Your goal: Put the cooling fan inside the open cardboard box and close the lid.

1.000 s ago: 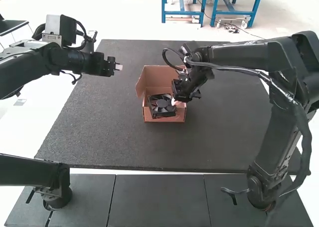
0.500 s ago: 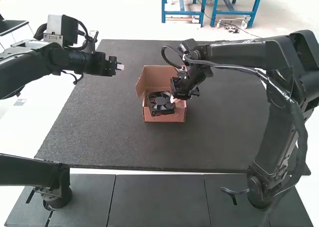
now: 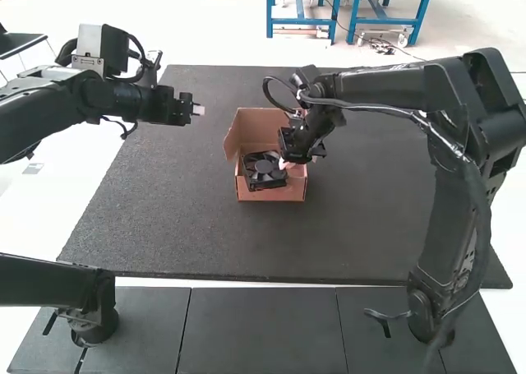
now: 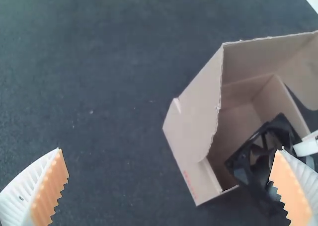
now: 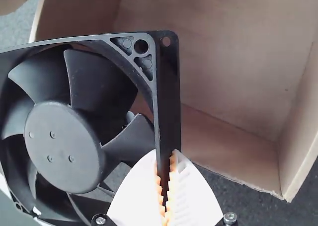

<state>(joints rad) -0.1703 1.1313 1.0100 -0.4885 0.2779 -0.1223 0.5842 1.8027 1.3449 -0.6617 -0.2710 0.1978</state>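
Right gripper [image 5: 166, 162] on fan over box

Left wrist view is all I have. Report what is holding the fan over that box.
Observer: The right pincer is shut on the cooling fan, clamping one edge of its frame.
Operator: Say where the fan sits.
Observer: From above, it is held over the open cardboard box, jutting out past its front wall, hub facing up.
Operator: Place my own pincer.
Observer: The left pincer hangs open over the mat, left of the box and apart from it.
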